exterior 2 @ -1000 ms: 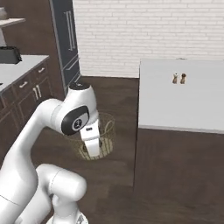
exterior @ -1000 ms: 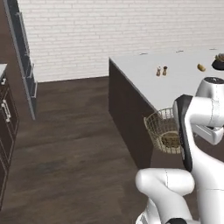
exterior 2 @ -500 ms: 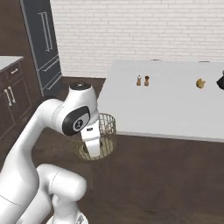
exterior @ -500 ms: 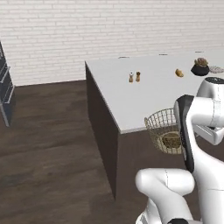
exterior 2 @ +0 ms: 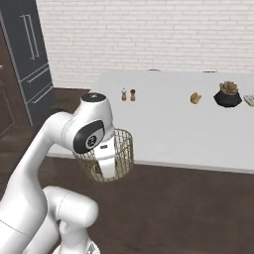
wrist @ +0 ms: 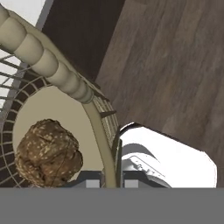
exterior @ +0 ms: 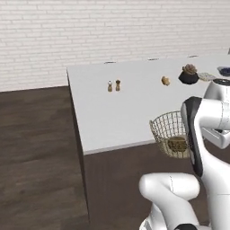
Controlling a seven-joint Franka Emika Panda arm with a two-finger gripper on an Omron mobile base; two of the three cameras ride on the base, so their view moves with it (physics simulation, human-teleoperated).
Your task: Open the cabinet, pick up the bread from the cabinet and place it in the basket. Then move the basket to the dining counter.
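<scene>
My gripper [wrist: 109, 181] is shut on the wall of the tan wire basket [wrist: 48, 65], one finger inside and one outside, just under the thick rim. The brown mottled bread [wrist: 48, 153] lies on the basket's floor. In the left base view the basket [exterior: 167, 130] hangs in the air at the near edge of the dining counter [exterior: 112, 112], with the bread [exterior: 176, 144] showing through the mesh. In the right base view the basket [exterior 2: 124, 149] is partly behind my arm, in front of the dining counter [exterior 2: 173, 124]. The cabinet is out of view.
Salt and pepper shakers [exterior: 113, 85] stand mid-counter. A dark pot with a plant [exterior: 188, 75] and a small tan object [exterior: 165, 81] sit further right. A dark fridge [exterior 2: 30, 54] stands at the left. Dark wood floor surrounds the counter, with a white brick wall behind.
The whole picture has shifted as the base moved: the dining counter now fills the middle and is nearer. The basket with the bread stays in my grip in the same pose.
</scene>
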